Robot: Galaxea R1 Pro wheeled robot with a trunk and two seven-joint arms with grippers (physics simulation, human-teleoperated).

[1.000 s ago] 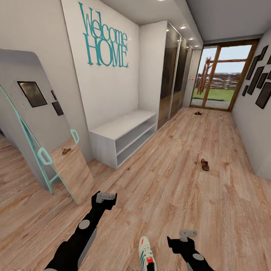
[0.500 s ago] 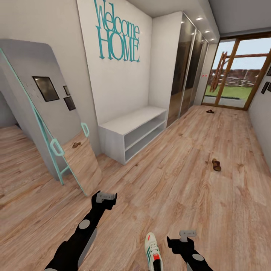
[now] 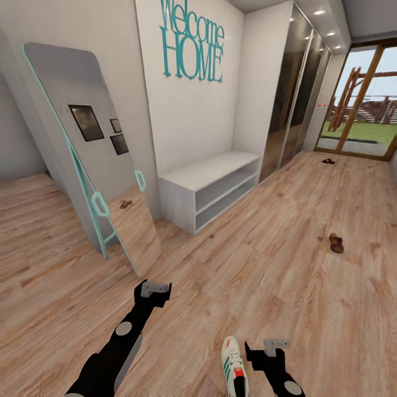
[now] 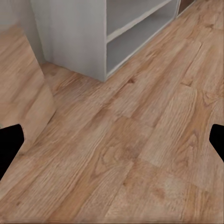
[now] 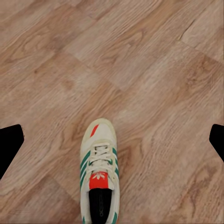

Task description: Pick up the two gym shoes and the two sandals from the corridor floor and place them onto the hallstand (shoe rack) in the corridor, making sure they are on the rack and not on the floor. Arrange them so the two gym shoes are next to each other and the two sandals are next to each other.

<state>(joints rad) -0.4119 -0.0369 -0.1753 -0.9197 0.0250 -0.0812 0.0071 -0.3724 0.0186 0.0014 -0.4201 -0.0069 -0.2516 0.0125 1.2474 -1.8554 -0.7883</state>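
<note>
One cream-white gym shoe [image 3: 234, 369] with green stripes lies on the corridor floor [image 3: 259, 264], just left of my right gripper [image 3: 275, 346]. In the right wrist view the shoe [image 5: 99, 172] sits below the open, empty right gripper [image 5: 112, 140]. A brown sandal [image 3: 336, 242] lies far off to the right, and a second sandal [image 3: 328, 161] lies near the glass door. The white hallstand [image 3: 212, 187] stands against the left wall with its top and shelves bare. My left gripper [image 3: 155, 289] hangs open over bare floor, with the hallstand's end [image 4: 88, 42] ahead of it.
A tall leaning mirror [image 3: 99, 160] with a teal frame stands left of the hallstand. Its glass reflects a sandal. A dark mirrored wardrobe [image 3: 292, 99] runs beyond the hallstand towards the glass door [image 3: 364, 105]. Wide floor lies between me and the hallstand.
The whole picture has shifted right, so the camera has turned left. Both arms hold the same pose in the picture. The gym shoe now sits closer to the right gripper.
</note>
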